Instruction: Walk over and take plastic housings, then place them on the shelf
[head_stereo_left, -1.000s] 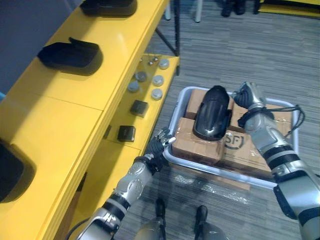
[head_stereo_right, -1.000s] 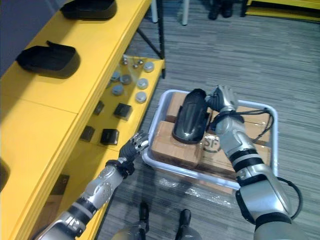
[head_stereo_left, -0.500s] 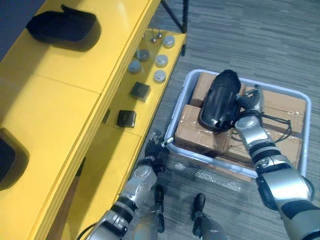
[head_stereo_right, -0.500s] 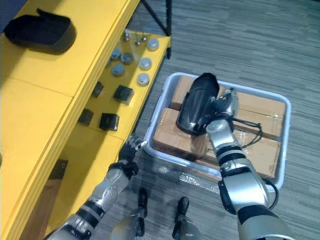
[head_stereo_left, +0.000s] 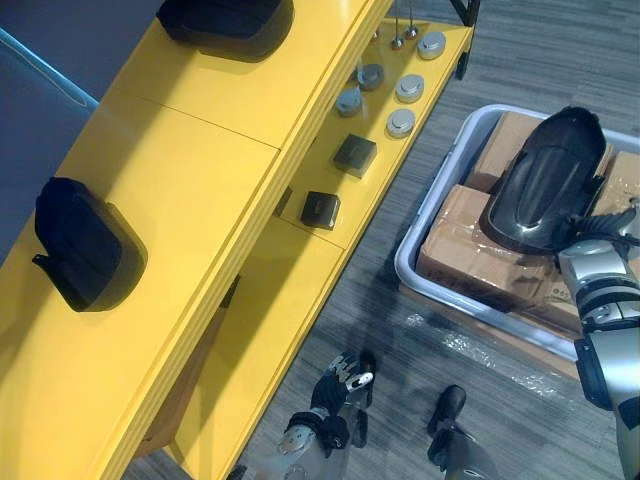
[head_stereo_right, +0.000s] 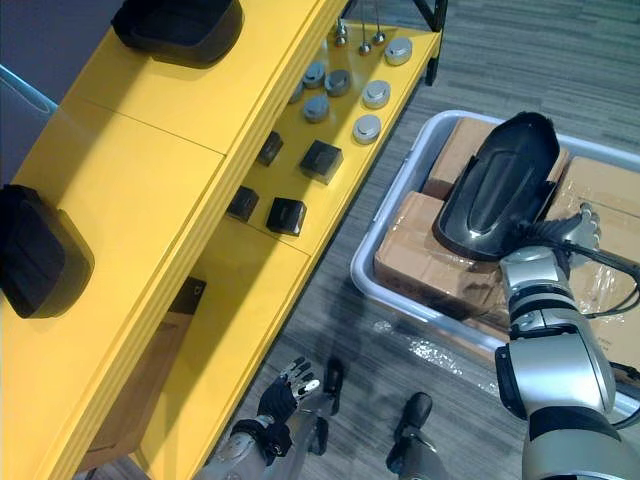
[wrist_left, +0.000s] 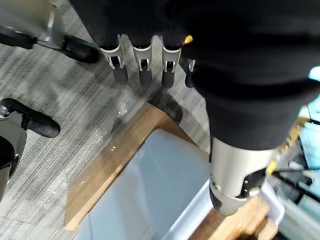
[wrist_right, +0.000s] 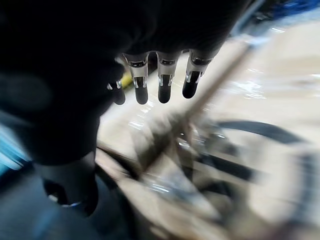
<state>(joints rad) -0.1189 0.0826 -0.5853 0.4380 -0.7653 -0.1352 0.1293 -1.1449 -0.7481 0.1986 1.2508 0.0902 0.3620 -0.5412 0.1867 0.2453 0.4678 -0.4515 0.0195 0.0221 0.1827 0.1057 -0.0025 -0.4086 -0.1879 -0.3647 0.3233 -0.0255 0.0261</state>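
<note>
Plastic housing (head_stereo_right: 500, 185) rests on cartons (head_stereo_right: 410, 262) in the half-cropped tub (head_stereo_right: 365, 277); right robot hand (head_stereo_right: 577, 228) beside it, left robot hand (head_stereo_right: 283, 392), both released.

The topmost shelf housing (head_stereo_left: 228, 20) and the grey bin (head_stereo_left: 406, 265) are cut by the edges.

Glossy black housing (head_stereo_left: 545, 180) lies across boxes (head_stereo_left: 455, 250) at my right, open side up I think; two more housings (head_stereo_left: 85, 245) on left shelf (head_stereo_left: 200, 170)
</note>
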